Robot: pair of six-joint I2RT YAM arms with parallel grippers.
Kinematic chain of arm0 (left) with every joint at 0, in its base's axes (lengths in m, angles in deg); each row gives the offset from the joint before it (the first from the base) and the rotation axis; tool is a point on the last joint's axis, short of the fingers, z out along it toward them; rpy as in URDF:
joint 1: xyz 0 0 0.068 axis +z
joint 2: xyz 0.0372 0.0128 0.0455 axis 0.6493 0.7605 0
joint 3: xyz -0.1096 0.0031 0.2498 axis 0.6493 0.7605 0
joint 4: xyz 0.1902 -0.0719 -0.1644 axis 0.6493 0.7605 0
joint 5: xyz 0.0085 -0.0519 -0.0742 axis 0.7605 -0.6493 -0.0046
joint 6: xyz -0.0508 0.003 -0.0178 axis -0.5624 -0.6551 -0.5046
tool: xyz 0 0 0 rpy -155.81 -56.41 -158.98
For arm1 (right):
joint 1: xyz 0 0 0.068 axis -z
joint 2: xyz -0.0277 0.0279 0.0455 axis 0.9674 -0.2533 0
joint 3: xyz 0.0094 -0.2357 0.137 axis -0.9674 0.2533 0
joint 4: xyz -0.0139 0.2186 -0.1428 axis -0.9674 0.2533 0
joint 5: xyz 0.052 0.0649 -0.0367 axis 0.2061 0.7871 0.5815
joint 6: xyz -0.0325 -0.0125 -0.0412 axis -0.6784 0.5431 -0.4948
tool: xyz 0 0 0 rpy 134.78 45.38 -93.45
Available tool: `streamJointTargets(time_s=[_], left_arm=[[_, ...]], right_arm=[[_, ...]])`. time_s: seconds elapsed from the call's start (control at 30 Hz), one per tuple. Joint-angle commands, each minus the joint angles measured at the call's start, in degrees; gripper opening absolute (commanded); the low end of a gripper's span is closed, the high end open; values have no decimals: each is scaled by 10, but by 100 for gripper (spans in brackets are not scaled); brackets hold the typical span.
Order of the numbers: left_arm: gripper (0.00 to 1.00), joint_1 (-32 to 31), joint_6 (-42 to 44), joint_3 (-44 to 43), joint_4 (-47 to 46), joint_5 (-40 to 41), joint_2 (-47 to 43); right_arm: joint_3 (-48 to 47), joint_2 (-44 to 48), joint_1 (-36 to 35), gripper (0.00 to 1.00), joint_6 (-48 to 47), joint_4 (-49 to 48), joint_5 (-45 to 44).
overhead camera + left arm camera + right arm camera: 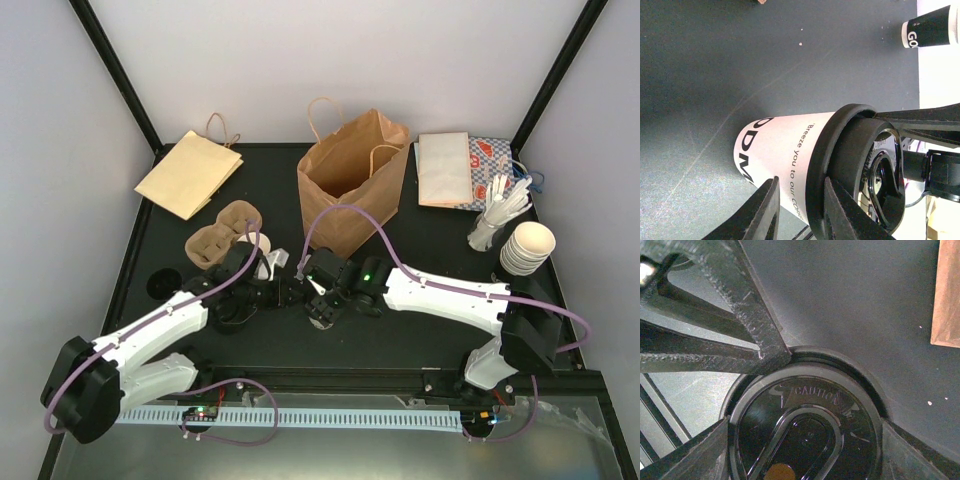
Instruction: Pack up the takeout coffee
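Coffee cup, white paper with dark print and a black plastic lid, stood upright on the dark table. It was mid-table, nearer you than the open brown bag and to the right of the carrier. Both your grippers were at it.

By its look, the cup would be light, and its thin tapered wall would dent under a hard squeeze. With the lid on, you could not tell whether it held liquid, so you would do well to treat it as full and keep it level. The lid was smooth, glossy and stiffer than the paper, but probably only pressed on. If you lifted by the lid alone, the cup might drop away. The safest hold seemed to be the wall just under the lid, where the rolled lip stiffens it, with a gentle squeeze.

Your right gripper hung above the cup, pointing down. Its fingers were spread wide, one on each side of the lid. Both looked pressed against its rim, so it appeared clamped on the lid.

Your left gripper pointed in from the side. Its fingers were a little apart, one across the paper wall, the other over the lid's rim. In the right wrist view, one of them touched the rim's edge. Whether they pinched the rim or only rested against it could not be told.
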Motion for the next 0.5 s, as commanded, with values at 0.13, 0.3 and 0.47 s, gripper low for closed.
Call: streamJointTargets(time_s=[0.13,0.3,0.47], left_arm=[[26,-4,9,-17,-25,-9,58],[26,-4,6,-22,-37,-4,67],[25,-3,-7,-27,-34,32,58]], right_arm=[[47,-66,-37,66,-26,112,109],[46,-66,-37,66,-29,107,115],[45,-65,-37,66,-20,105,103]])
